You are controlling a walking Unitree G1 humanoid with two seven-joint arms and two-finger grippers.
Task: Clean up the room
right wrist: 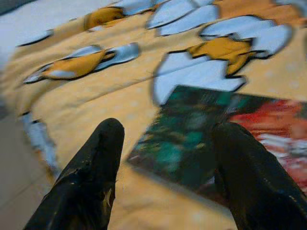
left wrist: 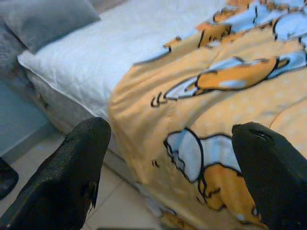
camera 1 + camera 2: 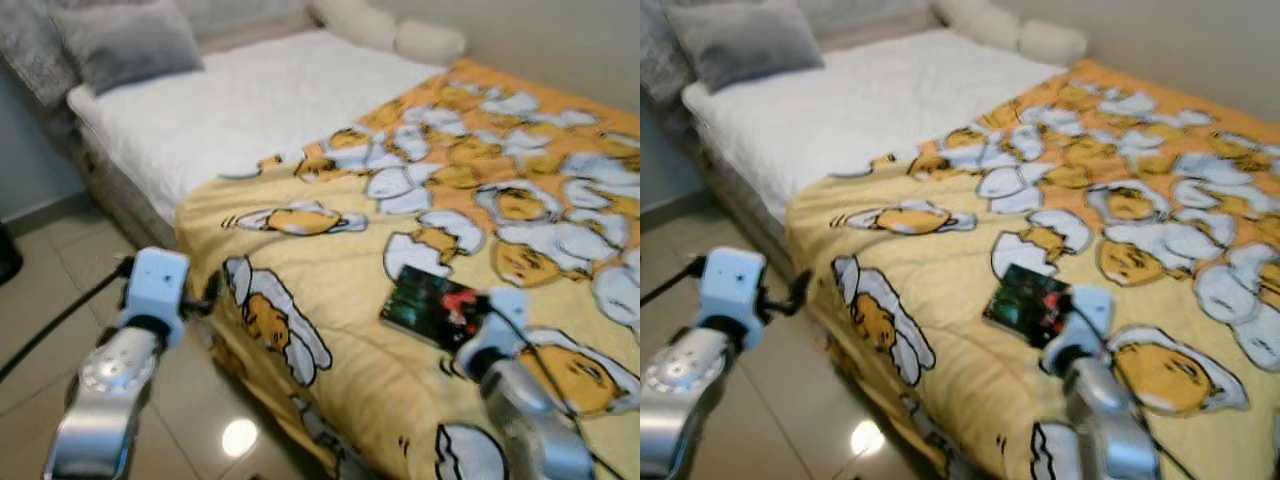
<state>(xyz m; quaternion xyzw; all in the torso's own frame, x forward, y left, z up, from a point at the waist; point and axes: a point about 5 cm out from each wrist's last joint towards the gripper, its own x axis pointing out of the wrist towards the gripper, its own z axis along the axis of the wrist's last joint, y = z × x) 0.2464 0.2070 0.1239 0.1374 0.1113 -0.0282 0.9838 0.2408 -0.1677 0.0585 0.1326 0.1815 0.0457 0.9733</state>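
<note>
A dark book (image 3: 436, 307), its cover green at one end and red at the other, lies flat on the yellow egg-print blanket (image 3: 340, 270) that covers the near half of the bed (image 3: 230, 110), close to the bed's near edge. The right hand (image 1: 165, 158) hangs just over it, its two black fingers (image 1: 91, 177) spread wide with the book's green end showing between them; whether the fingertips touch the cover cannot be told. The left hand (image 2: 172, 172) is held out beyond the blanket's hanging corner, above the pale tiled floor (image 3: 70, 270) beside the bed, fingers parted and gripping nothing. The far half of the bed shows a bare white mattress cover, with a grey pillow (image 3: 125, 40) at its far left corner and two cream bolsters (image 3: 395, 30) along the far edge by the wall.
</note>
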